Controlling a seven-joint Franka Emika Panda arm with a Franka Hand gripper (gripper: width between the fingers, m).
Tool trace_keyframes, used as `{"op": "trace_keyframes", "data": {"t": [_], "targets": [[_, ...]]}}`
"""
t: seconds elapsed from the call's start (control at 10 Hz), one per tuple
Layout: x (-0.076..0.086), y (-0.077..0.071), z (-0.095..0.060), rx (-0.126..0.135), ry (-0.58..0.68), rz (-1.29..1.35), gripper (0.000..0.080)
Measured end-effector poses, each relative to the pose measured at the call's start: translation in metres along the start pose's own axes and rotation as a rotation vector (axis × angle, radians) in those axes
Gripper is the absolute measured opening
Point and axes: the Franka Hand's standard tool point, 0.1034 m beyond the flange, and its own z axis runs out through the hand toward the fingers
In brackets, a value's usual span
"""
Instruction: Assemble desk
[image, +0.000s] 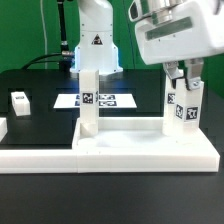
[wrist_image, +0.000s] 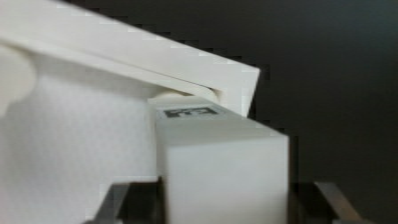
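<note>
**Grip on the right leg**

My gripper is clamped on this leg. The fingers press both its sides near the top. It stands upright with its foot at the far right corner of the tabletop slab. That foot is in view, but I cannot tell whether it is seated. In the wrist view the same leg fills the middle. Its tag is too blurred to read, and my fingers are cut off at the picture's edge. The left leg stands upright on the slab and covers part of the marker board behind it. A loose leg sits well apart on the left.
</note>
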Motion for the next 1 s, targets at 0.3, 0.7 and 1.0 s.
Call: {"op": "trace_keyframes", "data": {"t": [0.3,0.7,1.0], "targets": [[-0.003,0.001,0.0,-0.016,-0.004,-0.103,0.0403],[-0.018,-0.004,0.004,-0.08,-0.024,-0.598,0.0647],[-0.009,-0.002,0.001,-0.148,-0.017,-1.063,0.0649]]}}
